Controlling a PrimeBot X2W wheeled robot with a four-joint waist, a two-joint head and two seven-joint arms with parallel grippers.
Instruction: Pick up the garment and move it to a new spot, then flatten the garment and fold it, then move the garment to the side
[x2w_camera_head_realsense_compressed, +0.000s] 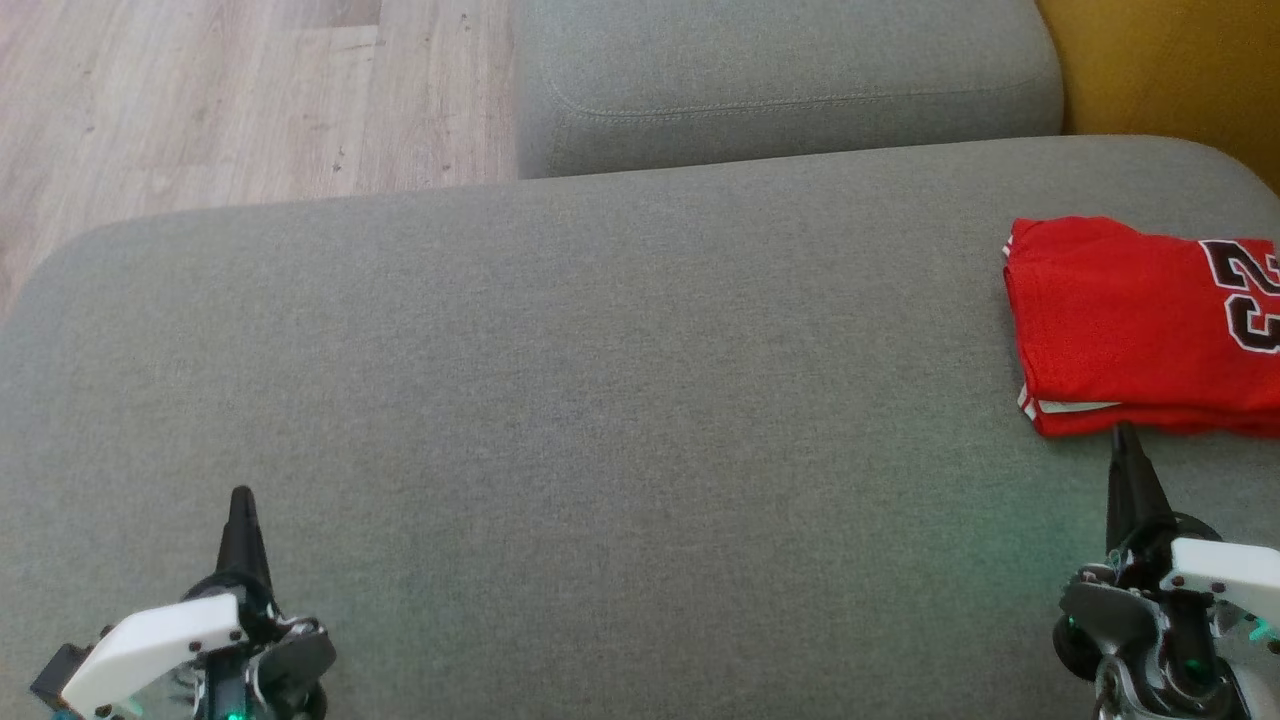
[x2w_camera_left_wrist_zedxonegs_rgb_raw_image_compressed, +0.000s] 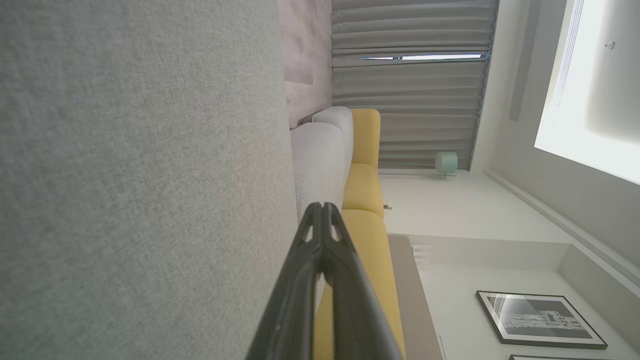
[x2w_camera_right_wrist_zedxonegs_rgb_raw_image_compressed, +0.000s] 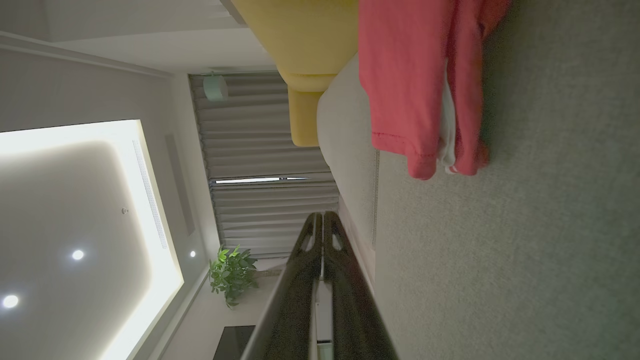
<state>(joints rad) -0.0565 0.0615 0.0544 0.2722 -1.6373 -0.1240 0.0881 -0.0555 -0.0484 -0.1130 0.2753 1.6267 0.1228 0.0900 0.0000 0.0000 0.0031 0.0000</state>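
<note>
The red jersey (x2w_camera_head_realsense_compressed: 1130, 330) lies folded at the far right of the grey sofa cushion (x2w_camera_head_realsense_compressed: 600, 380), partly cut off by the picture's edge. The right claw (x2w_camera_head_realsense_compressed: 1124, 435) has its fingers pressed together and holds nothing, its tip just beside the jersey's near hem. The left claw (x2w_camera_head_realsense_compressed: 242, 497), likewise closed and empty, sits well apart at the lower left.

Along your left gripper (x2w_camera_left_wrist_zedxonegs_rgb_raw_image_compressed: 324, 207) you see its two dark fingers pressed together to one point, rising beside the grey cushion (x2w_camera_left_wrist_zedxonegs_rgb_raw_image_compressed: 140, 175) whose woven fabric takes up the view's left half. Past the tips you have a second grey cushion (x2w_camera_left_wrist_zedxonegs_rgb_raw_image_compressed: 325, 155) with a yellow sofa (x2w_camera_left_wrist_zedxonegs_rgb_raw_image_compressed: 365, 200) against it, and a strip of wood floor (x2w_camera_left_wrist_zedxonegs_rgb_raw_image_compressed: 304, 50). Farther off are grey curtains (x2w_camera_left_wrist_zedxonegs_rgb_raw_image_compressed: 410, 100), a pale green round object (x2w_camera_left_wrist_zedxonegs_rgb_raw_image_compressed: 446, 162) and, at your lower right, a framed picture (x2w_camera_left_wrist_zedxonegs_rgb_raw_image_compressed: 540, 320).
</note>
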